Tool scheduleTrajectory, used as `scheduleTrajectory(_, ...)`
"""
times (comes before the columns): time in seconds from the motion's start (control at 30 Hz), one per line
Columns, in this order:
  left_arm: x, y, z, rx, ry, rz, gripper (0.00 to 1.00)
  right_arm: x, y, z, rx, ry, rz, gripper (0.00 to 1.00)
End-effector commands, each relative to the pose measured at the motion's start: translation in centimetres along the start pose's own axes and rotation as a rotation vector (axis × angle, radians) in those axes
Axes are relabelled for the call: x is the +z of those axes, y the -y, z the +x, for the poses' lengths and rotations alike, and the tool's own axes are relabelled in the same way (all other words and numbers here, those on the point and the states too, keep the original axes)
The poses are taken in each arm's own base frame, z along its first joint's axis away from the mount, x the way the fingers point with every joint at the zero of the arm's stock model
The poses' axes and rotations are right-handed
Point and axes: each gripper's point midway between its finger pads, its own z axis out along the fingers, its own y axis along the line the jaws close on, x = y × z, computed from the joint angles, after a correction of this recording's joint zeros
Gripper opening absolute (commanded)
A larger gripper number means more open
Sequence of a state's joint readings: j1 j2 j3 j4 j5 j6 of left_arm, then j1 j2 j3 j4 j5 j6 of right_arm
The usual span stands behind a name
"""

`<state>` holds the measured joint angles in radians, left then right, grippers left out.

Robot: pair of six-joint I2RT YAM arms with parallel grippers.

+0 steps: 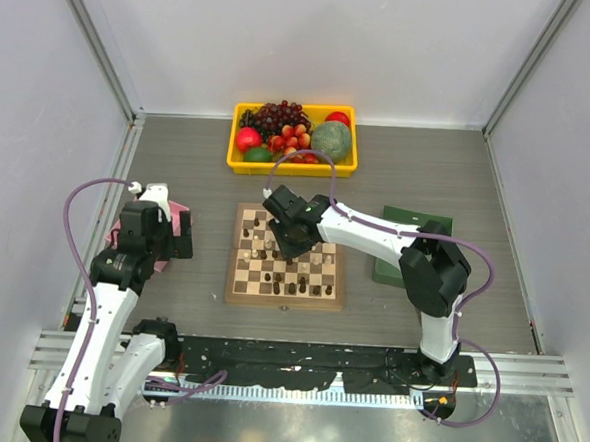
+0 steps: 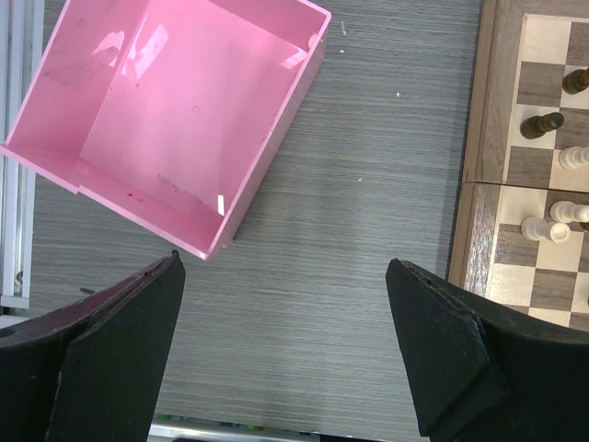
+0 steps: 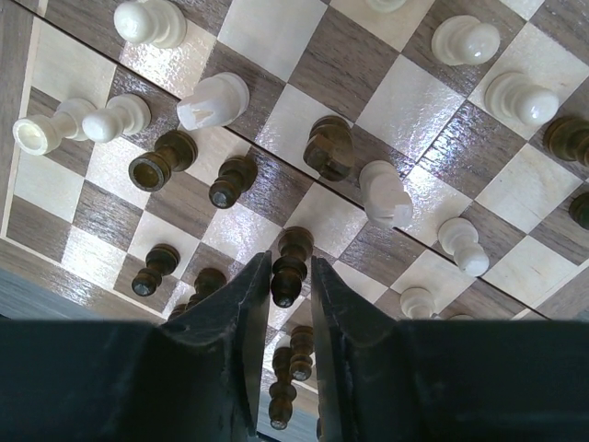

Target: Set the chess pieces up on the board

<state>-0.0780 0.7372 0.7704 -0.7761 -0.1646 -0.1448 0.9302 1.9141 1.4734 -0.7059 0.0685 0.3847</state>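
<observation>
The board [image 1: 233,289] lies at the table's middle with cream and dark brown chess pieces scattered over it, all standing. My right gripper [image 3: 291,261] hangs low over the board's middle. Its fingers closely flank a standing dark brown piece [image 3: 291,269], the left one at its collar and a slim gap on the right, so it is still open. Several other dark pieces [image 3: 227,180] and white pieces [image 3: 385,193] stand around it. My left gripper [image 2: 285,267] is wide open over bare table left of the board [image 2: 479,101], holding nothing.
An empty pink tray [image 2: 184,110] sits just ahead of the left gripper. A yellow basket [image 1: 237,161] of fruit stands behind the board. A dark green tray [image 1: 387,265] lies to the board's right, partly under the right arm.
</observation>
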Motion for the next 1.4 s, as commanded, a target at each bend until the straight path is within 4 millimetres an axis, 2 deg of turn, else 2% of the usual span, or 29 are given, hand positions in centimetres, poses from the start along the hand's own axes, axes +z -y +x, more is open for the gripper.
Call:
scheduleTrajectory(0.0, -0.8, -0.2, -1.9, 0.001, 0.058, -0.002, 0.99, -0.6, -0.3, -0.5, -0.020, 0.019, -0.004, 0.28)
scheduleTrajectory(0.1, -0.8, -0.2, -1.9, 0.000, 0.061, -0.002, 0.99, -0.9, -0.4, -0.6, -0.022, 0.028, -0.007, 0.22)
scheduleTrajectory(0.2, -0.8, -0.1, -1.9, 0.000, 0.062, 0.000, 0.99, -2.4, -0.8, -1.4, -0.029, 0.065, -0.026, 0.17)
scheduleTrajectory(0.5, -1.0, -0.3, -2.1, -0.002, 0.072, -0.010, 0.99, -9.0, -2.4, -4.1, -0.037, 0.209, -0.091, 0.17)
scheduleTrajectory(0.7, -1.2, -0.5, -2.1, -0.008, 0.083, -0.016, 0.99, -11.0, -4.6, -4.2, -0.064, 0.241, -0.168, 0.17)
scheduleTrajectory(0.87, -2.1, -1.2, -2.6, -0.024, 0.138, -0.048, 0.99, -10.8, -7.7, -3.0, -0.122, 0.220, -0.220, 0.16)
scheduleTrajectory(1.07, -2.9, -1.9, -3.0, -0.039, 0.197, -0.076, 0.99, -8.3, -11.2, -0.5, -0.196, 0.142, -0.269, 0.16)
scheduleTrajectory(1.2, -3.1, -2.1, -3.0, -0.042, 0.210, -0.087, 0.99, -6.9, -12.0, 0.6, -0.235, 0.109, -0.255, 0.15)
scheduleTrajectory(1.37, -3.0, -2.0, -3.1, -0.042, 0.203, -0.082, 0.99, -5.1, -11.0, 0.8, -0.246, 0.103, -0.170, 0.15)
